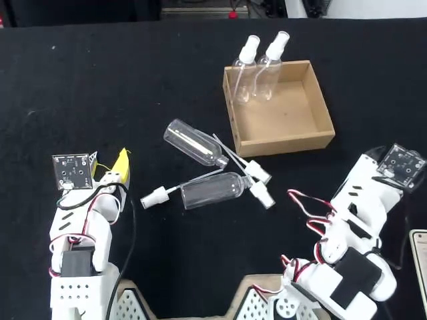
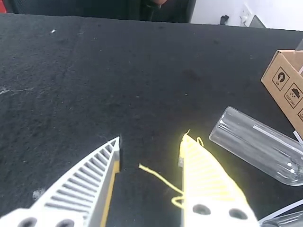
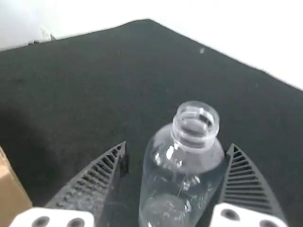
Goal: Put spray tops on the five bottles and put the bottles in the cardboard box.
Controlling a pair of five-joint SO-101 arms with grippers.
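Note:
Two clear bottles with spray tops point(image 1: 247, 67) point(image 1: 272, 63) lean on the far wall of the cardboard box point(image 1: 319, 107). On the table, an uncapped bottle point(image 1: 195, 142) lies beside a second one point(image 1: 213, 190). Three loose spray tops point(image 1: 157, 198) point(image 1: 257, 172) point(image 1: 262, 195) lie around them. My left gripper point(image 2: 151, 139) is open over bare cloth, left of those bottles, with the nearer bottle point(image 2: 258, 144) beside its yellow finger point(image 2: 203, 175). My right gripper point(image 3: 178, 146) stands open around another uncapped bottle point(image 3: 187, 161), which touches one finger and leaves a gap to the other.
The table is covered in black cloth point(image 1: 100, 87). Its far right edge point(image 3: 222, 54) runs close behind the right gripper. The right arm point(image 1: 363, 200) stands below the box's right corner. A pale object point(image 1: 419, 247) sits at the right border.

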